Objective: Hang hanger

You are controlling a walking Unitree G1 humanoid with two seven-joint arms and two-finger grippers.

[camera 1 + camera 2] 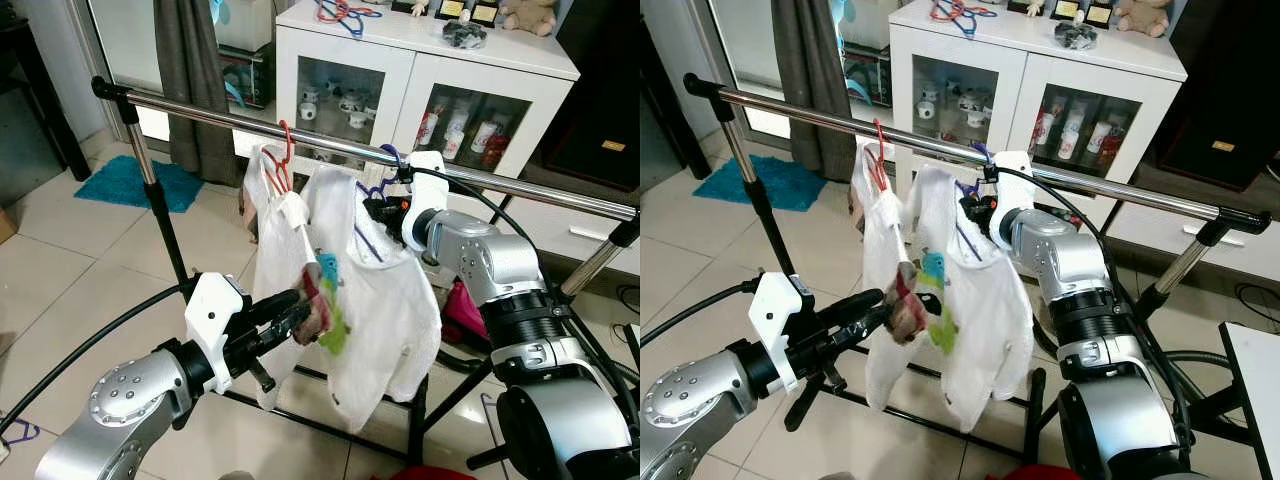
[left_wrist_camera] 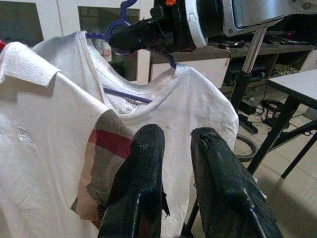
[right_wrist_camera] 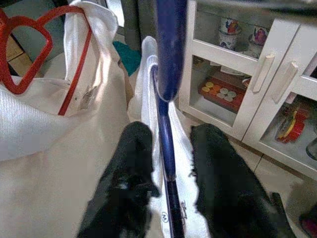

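A chrome rail (image 1: 300,131) ran across the scene from far left to right on a black stand. The blue hanger (image 3: 166,148) carried a white T-shirt (image 1: 385,300) and its hook was at the rail, beside a red hanger (image 1: 283,160) with a second white garment (image 1: 272,230) to its left. The right gripper (image 3: 167,168) was up at the rail, its fingers parted a little either side of the blue hanger's neck; whether they pinched it, I cannot tell. The left gripper (image 2: 171,173) reached in from the near left, fingers slightly apart, one against a striped sleeve (image 2: 106,148). A white cabinet (image 1: 430,90) stood far behind
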